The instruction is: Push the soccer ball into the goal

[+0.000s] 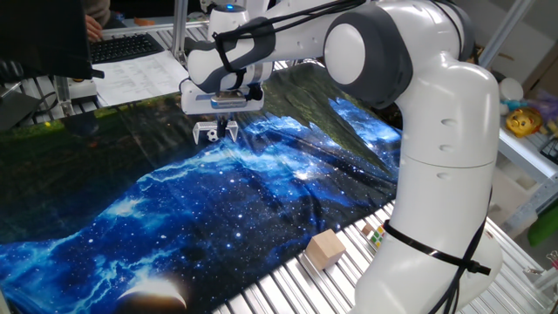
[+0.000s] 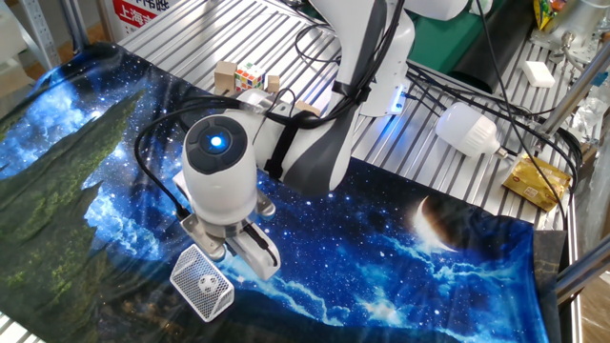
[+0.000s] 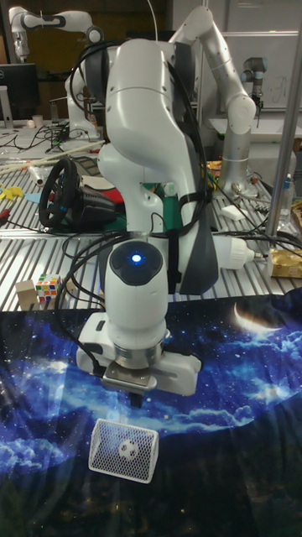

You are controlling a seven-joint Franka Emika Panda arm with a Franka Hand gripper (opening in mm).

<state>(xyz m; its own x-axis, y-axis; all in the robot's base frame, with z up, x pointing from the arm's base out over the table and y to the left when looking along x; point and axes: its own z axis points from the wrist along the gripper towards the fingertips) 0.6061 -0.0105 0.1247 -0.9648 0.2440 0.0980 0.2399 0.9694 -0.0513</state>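
One soccer ball (image 3: 126, 450) inside goal (image 3: 101, 458), tool (image 2: 235, 253) tips hidden.

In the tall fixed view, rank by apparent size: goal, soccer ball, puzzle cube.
1. goal, clearly largest, though it also sits nearest the camera.
2. puzzle cube, smaller in the picture, but farther back, so the true gap is unsure.
3. soccer ball, smallest, sitting inside the goal's net.

Red-and-white sign (image 2: 141, 11) at table's far edge bears Chinese characters, cut off and not fully legible. No other readable text.
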